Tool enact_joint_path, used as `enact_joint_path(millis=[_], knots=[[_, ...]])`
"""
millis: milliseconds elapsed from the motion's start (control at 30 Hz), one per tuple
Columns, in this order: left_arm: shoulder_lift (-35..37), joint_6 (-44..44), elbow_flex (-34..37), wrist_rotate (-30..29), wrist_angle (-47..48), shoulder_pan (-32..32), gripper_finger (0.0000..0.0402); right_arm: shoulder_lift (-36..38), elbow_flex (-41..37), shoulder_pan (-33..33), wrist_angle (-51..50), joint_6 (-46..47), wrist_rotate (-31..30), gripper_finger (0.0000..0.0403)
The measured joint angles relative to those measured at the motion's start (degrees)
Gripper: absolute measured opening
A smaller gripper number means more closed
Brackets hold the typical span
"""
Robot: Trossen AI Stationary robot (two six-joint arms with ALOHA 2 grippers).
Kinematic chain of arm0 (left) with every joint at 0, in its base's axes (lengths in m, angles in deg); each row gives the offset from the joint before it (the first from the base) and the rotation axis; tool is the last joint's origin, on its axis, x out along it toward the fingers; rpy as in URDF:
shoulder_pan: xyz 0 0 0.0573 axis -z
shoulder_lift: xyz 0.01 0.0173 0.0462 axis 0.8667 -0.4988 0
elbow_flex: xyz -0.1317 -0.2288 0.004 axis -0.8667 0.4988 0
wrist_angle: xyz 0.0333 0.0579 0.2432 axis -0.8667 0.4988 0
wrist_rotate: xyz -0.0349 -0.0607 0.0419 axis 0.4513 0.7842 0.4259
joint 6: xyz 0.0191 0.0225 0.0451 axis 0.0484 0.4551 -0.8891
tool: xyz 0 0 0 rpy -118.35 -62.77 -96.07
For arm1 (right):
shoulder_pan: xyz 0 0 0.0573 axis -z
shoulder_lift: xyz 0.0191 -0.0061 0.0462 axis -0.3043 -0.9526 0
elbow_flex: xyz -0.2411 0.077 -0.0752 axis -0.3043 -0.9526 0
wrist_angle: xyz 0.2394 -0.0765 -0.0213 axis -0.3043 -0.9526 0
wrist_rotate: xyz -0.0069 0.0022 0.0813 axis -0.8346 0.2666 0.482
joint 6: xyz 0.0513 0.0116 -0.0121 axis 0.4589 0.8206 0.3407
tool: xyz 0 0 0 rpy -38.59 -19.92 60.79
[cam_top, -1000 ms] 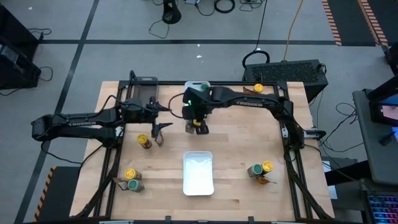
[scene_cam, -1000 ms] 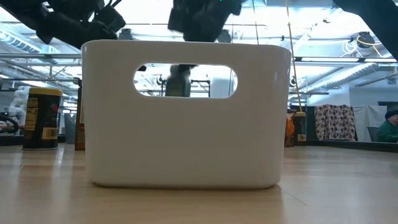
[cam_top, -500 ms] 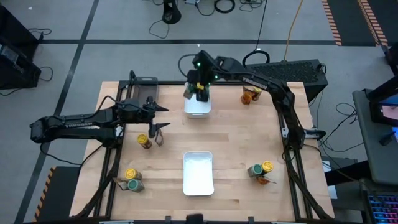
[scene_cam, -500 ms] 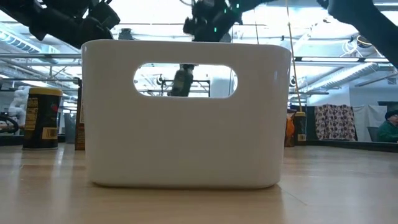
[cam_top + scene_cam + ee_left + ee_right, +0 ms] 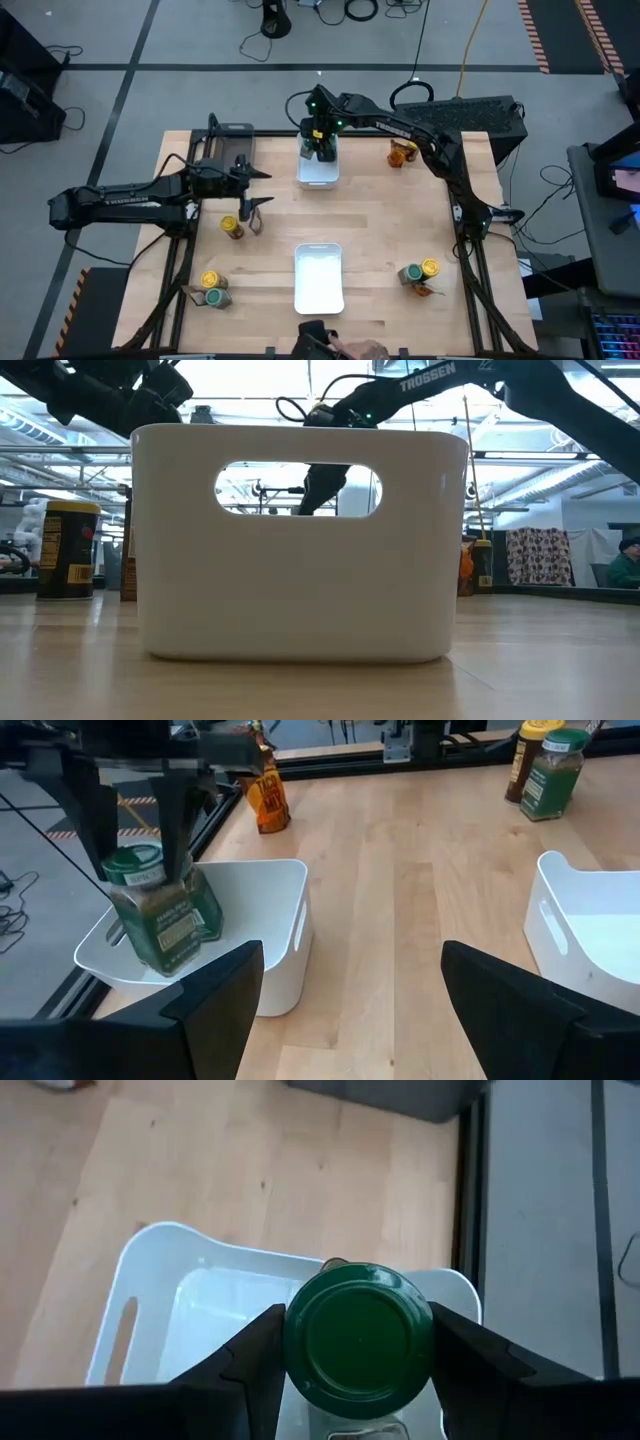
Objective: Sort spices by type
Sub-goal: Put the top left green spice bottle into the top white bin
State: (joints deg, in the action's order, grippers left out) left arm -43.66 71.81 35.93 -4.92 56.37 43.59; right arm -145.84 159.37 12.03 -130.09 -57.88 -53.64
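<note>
Fingers of the right gripper (image 5: 357, 1355) are pinching a green-lidded jar (image 5: 358, 1337) from both sides, just under its lid, and the jar hangs over the far white bin (image 5: 318, 168) at the top middle of the high view. In the left wrist view you can see that jar (image 5: 160, 910) tilted a bit, its lower part already down inside the bin's walls (image 5: 285, 935), with the two dark fingers (image 5: 178, 815) running straight down onto it. Can't tell if the bottom is touching the bin floor.

Left gripper (image 5: 250, 190) sits at the left-middle of the high view with its fingers spread wide and nothing between them. A yellow-lidded jar (image 5: 232, 228) stands just beside them on the bench (image 5: 380, 220).

Rest of the spices are scattered around:
- lower left: a yellow-lidded jar (image 5: 209, 279) and a green-lidded one (image 5: 215, 297) close together
- lower right: a green-lidded jar (image 5: 411, 274) and a yellow-lidded one (image 5: 430, 268) side by side, with a brown-orange packet (image 5: 428, 291) right below them
- upper right: a brown-orange item (image 5: 403, 153) near the far edge

A second white bin (image 5: 319, 278) sits in the lower middle, and it fills most of the low view.
</note>
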Motion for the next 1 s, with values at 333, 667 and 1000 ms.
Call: enact_joint_path(millis=[333, 667, 1000], knots=[[0.0, 0.0, 0.0, 0.0, -0.2, 0.0, 0.0311, -0.1, 0.0, 1.0, -1.8, -8.7, -0.2, 0.0188], [0.0, 0.0, 0.0, 0.0, -0.2, 0.0, 0.0311, -1.2, 0.0, 1.8, -2.9, -15.9, -3.3, 0.0189], [0.0, 0.1, 0.0, 0.0, -0.3, 0.0, 0.0311, -2.1, -0.1, 1.7, -3.4, -20.7, -3.0, 0.0189]])
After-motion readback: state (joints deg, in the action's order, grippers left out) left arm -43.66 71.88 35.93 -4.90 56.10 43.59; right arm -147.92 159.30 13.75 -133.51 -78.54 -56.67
